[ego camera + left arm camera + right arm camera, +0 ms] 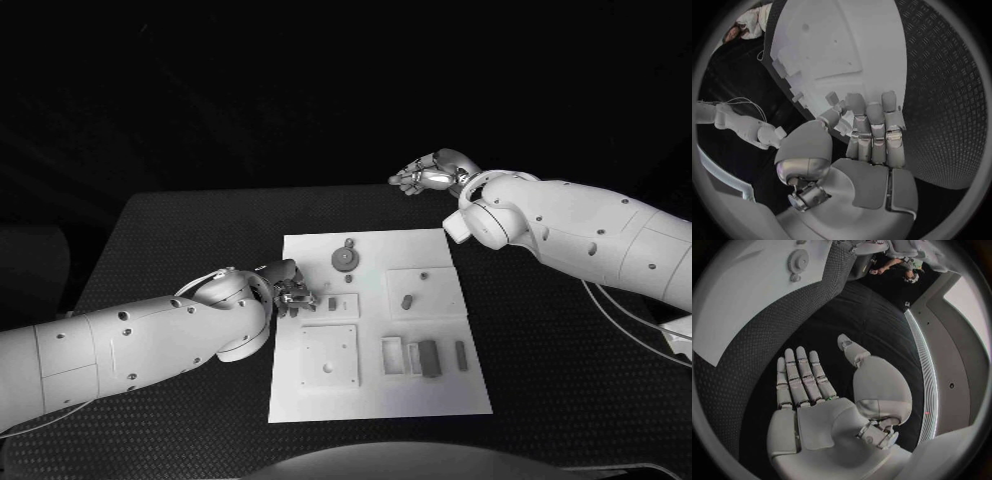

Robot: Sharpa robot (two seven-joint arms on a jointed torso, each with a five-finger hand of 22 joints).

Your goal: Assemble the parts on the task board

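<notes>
The left robot hand (289, 290), fingers nearly closed and most likely holding something, sits at the board's (433, 400) left edge mid-frame, nearest the small parts (335, 303) just right of it, while the empty, spread right robot hand (430, 176) hovers upper right, well clear.

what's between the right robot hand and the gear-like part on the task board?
Head view: bare black table and the white task board's far edge lie between the right robot hand and the gear-like part; a small round part also sits there, right beside the gear-like part.
</notes>
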